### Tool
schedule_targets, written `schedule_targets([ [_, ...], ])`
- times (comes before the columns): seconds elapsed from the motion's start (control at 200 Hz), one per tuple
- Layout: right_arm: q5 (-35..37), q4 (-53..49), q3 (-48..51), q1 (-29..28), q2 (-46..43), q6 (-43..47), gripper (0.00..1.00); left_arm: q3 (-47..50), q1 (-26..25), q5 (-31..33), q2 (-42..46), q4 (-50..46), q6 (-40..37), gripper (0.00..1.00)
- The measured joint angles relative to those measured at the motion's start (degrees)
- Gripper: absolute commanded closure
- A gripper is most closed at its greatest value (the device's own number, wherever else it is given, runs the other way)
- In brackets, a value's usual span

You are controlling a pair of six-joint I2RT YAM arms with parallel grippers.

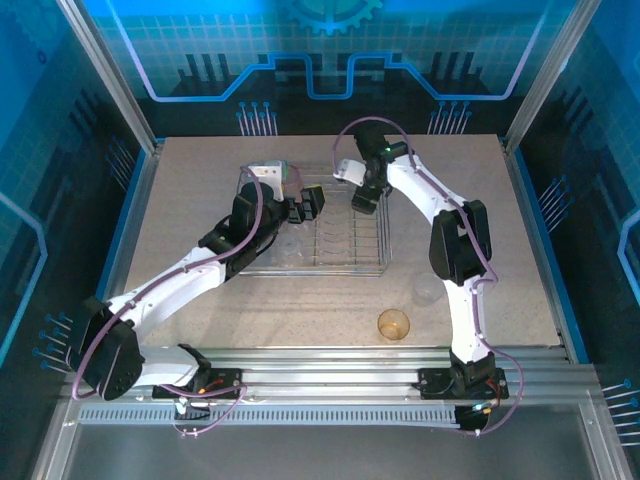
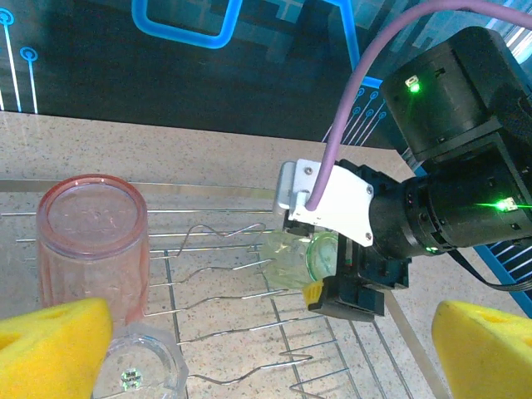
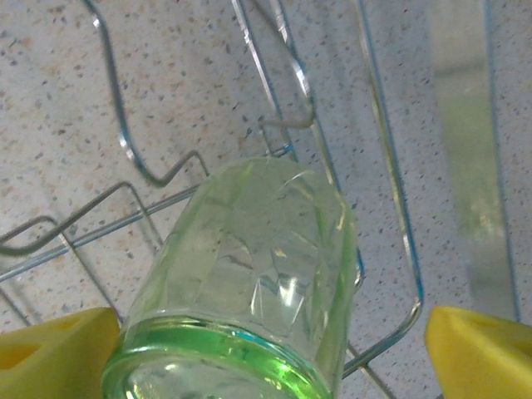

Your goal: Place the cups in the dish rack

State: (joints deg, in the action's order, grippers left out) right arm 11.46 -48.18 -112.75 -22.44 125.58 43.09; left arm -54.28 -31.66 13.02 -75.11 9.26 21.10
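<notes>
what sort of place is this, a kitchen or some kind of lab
Probably a robot test cell, not a kitchen: two arms bolted to a metal rail, blue circuit-pattern walls around the table, a lone dish rack.

Noted around me: speckled beige table, flat, matte. Blue circuit-print backdrop panels behind and at both sides. Slotted aluminium rails along the near edge; aluminium posts at rear corners.
</notes>
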Motion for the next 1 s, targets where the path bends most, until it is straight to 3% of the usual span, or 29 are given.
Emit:
schedule_targets([
  [1.001,3.3,1.3,1.4,2.9,-2.5,-2.1,0.11,0.0,0.0,0.0,0.0,0.0,1.5,0.00],
])
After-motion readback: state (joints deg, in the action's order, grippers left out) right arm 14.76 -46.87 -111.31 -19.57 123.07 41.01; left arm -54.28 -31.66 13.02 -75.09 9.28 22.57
